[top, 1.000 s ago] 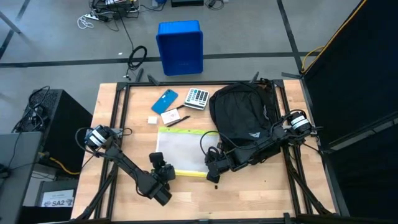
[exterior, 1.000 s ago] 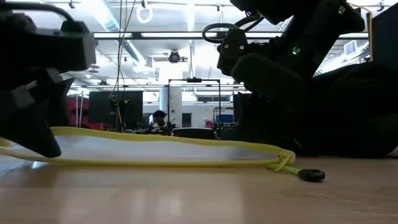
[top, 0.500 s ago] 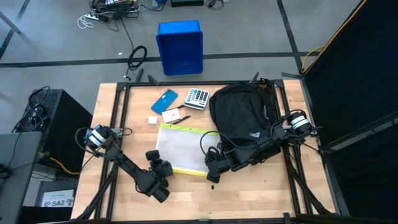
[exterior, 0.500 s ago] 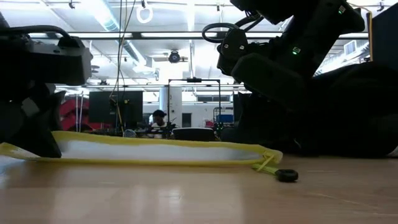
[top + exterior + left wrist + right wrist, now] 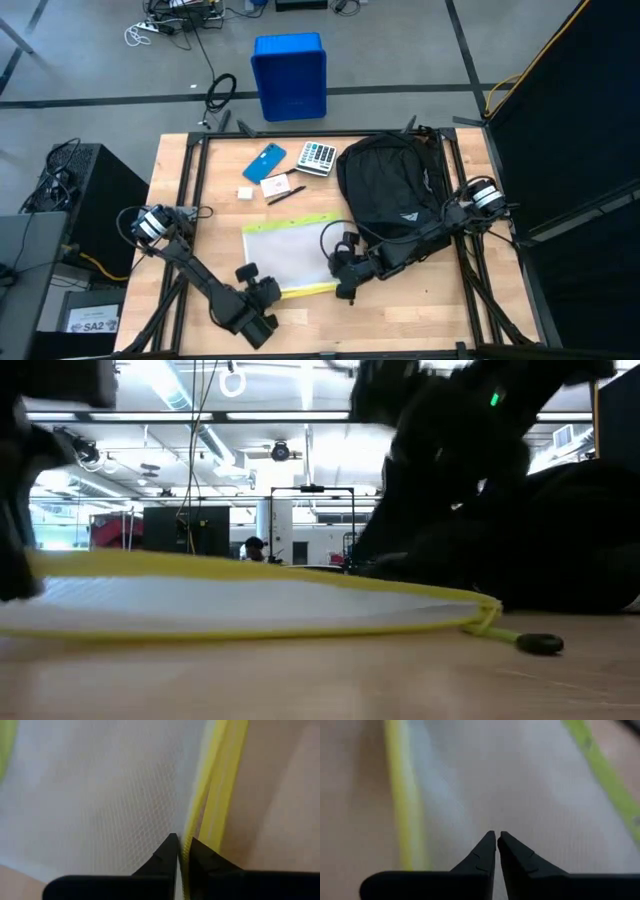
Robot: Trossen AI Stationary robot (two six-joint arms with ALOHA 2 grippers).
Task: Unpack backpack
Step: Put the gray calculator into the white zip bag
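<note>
Backpack [image 5: 388, 188] unpacking is well along, judging by what lies out on the table [image 5: 430, 300]. Closest to the work, the left gripper [image 5: 262, 291] now has its fingers [image 5: 167, 851] pressed together on the yellow edge of the mesh pouch [image 5: 285, 256], where a second ago they stood spread just short of it. The pouch has slid toward that gripper since then, away from the backpack, so it reads as being dragged clear. The right gripper [image 5: 343, 272] sits at the pouch's opposite edge, fingers together over the mesh; whether it pinches the fabric I cannot tell. Behind the right gripper, along its arm, the backpack rests on the table, apart from the pouch. Its opening is not visible, so what remains inside is unknown. The pouch looks flat; no contents show through. Beyond the pouch from the left gripper lie a blue phone [image 5: 265, 161], a calculator [image 5: 317, 156] and small cards [image 5: 275, 186]. Off the table's far side a blue bin [image 5: 289, 77] stands on the floor, its inside looking empty
</note>
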